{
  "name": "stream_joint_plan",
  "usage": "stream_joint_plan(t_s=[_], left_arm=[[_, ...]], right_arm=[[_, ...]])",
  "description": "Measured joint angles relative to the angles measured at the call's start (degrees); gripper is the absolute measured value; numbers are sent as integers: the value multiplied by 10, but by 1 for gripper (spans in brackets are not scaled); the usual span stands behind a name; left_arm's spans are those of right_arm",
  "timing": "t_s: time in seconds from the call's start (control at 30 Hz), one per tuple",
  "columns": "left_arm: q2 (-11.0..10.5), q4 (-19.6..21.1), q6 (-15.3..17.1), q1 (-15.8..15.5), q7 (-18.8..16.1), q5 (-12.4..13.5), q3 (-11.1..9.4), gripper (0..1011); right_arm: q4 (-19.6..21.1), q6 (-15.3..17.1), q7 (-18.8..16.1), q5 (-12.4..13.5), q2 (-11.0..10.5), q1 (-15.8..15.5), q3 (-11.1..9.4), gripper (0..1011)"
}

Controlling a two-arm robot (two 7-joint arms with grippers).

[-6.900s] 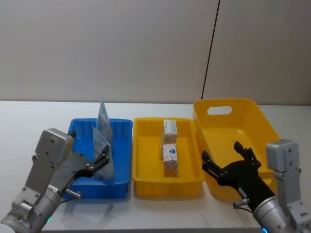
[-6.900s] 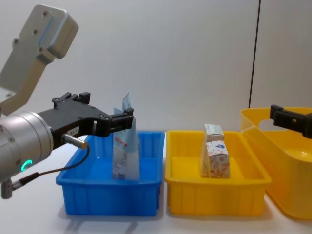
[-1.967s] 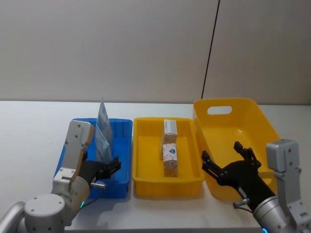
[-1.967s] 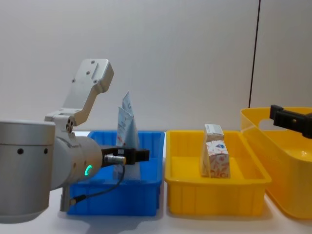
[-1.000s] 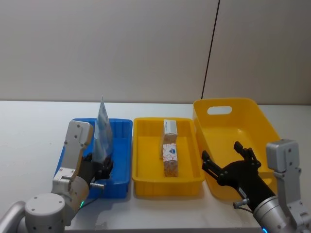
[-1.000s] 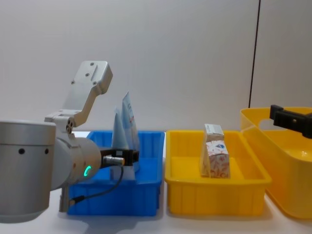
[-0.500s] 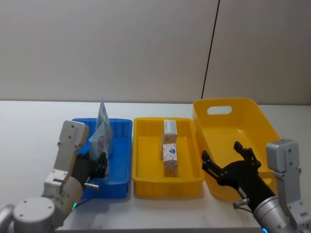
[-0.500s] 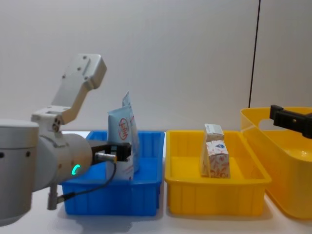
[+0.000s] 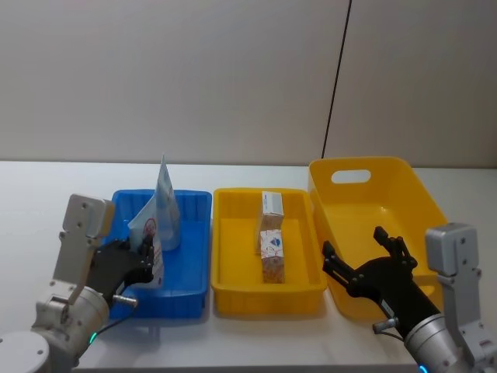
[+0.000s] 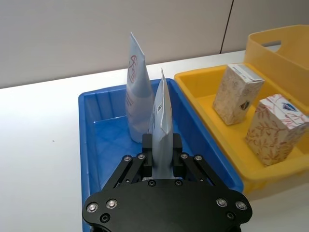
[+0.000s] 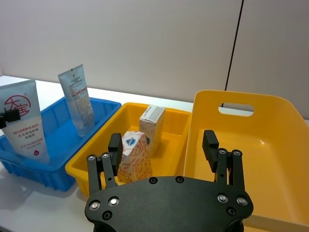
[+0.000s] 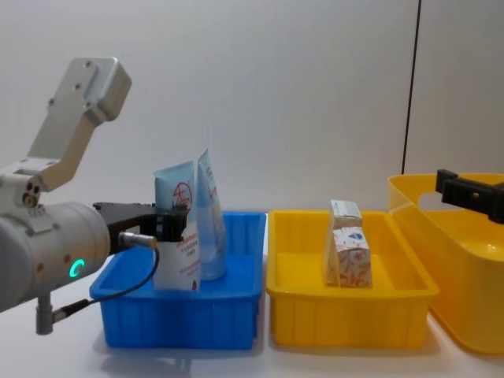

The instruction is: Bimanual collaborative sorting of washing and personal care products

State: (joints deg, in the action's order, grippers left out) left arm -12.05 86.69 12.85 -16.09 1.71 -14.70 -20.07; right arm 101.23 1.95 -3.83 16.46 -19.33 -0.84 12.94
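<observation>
My left gripper (image 9: 144, 259) is shut on a pale-blue squeeze tube (image 9: 147, 231) with a red round logo. It holds the tube upright over the near-left part of the blue bin (image 9: 194, 291). The left wrist view sees this tube (image 10: 161, 125) edge-on between the fingers. A second pale-blue tube (image 9: 165, 203) stands near the bin's middle. Two small cartons stand in the middle yellow tray (image 9: 233, 299): a patterned one (image 9: 271, 256) in front and a cream one (image 9: 271, 208) behind. My right gripper (image 9: 363, 260) hovers open by the big yellow basket's near-left corner.
The large yellow basket (image 9: 419, 186) with a handle slot stands at the right, touching the middle tray. The three containers sit in a row on a white table (image 9: 46, 202). Bare table lies left of the blue bin, with a wall behind.
My left gripper has closed on the tube, which has shifted leftward in the blue bin and turned so its printed face shows. The right arm, second tube and cartons have not moved.
</observation>
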Motion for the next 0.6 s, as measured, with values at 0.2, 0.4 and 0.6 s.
stream_joint_plan(t_s=[0.2,0.4,0.6], left_arm=[[-5,11,-3,11,18,-13,5,180],[-6,13,3,18,39,-27,8,169],[-5,16,1,20,54,-35,12,169]], right_arm=[[0,0,0,0,0,0,0,1003],[0,0,0,0,0,0,0,1003],[0,0,0,0,0,0,0,1003]])
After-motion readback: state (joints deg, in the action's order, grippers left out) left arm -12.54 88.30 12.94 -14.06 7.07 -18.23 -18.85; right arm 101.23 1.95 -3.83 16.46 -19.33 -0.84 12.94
